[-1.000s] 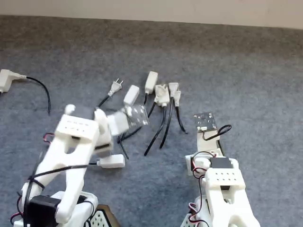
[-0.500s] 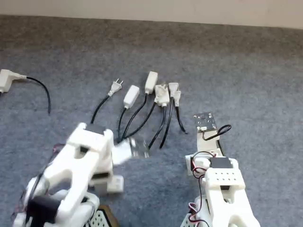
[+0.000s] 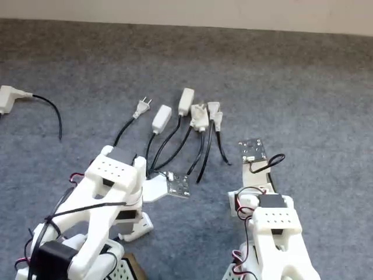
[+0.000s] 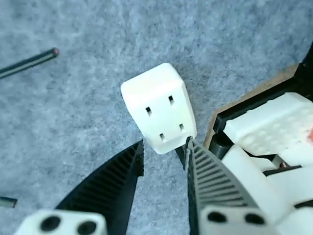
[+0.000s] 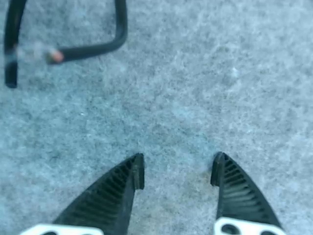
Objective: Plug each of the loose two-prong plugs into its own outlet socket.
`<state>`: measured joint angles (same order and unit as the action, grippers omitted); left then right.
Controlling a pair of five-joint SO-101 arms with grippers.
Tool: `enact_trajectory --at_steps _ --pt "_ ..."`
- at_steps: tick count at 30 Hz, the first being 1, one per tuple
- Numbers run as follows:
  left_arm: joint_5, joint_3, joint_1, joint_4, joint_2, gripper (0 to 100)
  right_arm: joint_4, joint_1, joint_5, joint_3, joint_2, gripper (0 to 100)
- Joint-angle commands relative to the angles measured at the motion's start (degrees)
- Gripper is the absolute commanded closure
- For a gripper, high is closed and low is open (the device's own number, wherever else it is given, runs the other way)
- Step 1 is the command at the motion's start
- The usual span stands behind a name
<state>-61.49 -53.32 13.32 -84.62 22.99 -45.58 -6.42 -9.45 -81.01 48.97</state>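
A white outlet socket (image 4: pixel 157 107) with two pairs of slots lies on the grey carpet, its near end at the fingertips of my left gripper (image 4: pixel 164 144), which is part open and not gripping it. In the high view that socket (image 3: pixel 138 226) sits low beside the left arm's base. A loose two-prong plug (image 3: pixel 141 107) on a black cord lies farther back, beside several white plug and socket bodies (image 3: pixel 161 118). My right gripper (image 5: pixel 176 169) is open over bare carpet, near a cut black cord end (image 5: pixel 55 56).
Another white plug (image 3: pixel 7 98) with a black cord lies at the far left. Black cords (image 3: pixel 198 154) fan out between the two arms. The left arm's own base (image 4: pixel 274 127) stands close to the socket at the left gripper.
The left arm has pulled back toward its base, and the white socket came with it, from mid-carpet to beside the base. The right arm has stayed still.
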Motion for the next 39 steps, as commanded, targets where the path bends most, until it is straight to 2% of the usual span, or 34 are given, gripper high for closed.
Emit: enact_trajectory --at_steps 1,9,13,16,22,29,37,39 --pt "0.26 1.71 1.10 -1.23 0.57 84 0.75 -0.57 0.18 0.31 1.10 77.4" --pt "0.26 1.63 2.86 -0.70 0.57 83 0.75 -0.57 0.18 0.31 1.10 77.4" --pt "0.26 1.71 3.30 3.16 0.57 74 0.75 -0.57 0.18 0.31 1.10 77.4" --pt "4.13 1.71 3.74 7.74 0.57 70 0.75 -0.57 0.18 0.31 1.10 77.4" --pt "7.21 1.45 3.65 16.00 -0.04 70 0.75 -0.57 0.18 0.31 1.10 77.4" --pt "7.12 -1.01 3.91 17.23 -0.13 70 0.75 -0.57 0.18 0.31 1.10 77.4" --pt "7.38 -9.71 13.05 21.63 -0.13 70 0.75 -0.57 0.18 0.31 1.10 77.4" --pt "7.47 -10.33 13.58 23.47 -0.04 70 0.75 -0.57 0.18 0.31 1.10 77.4"
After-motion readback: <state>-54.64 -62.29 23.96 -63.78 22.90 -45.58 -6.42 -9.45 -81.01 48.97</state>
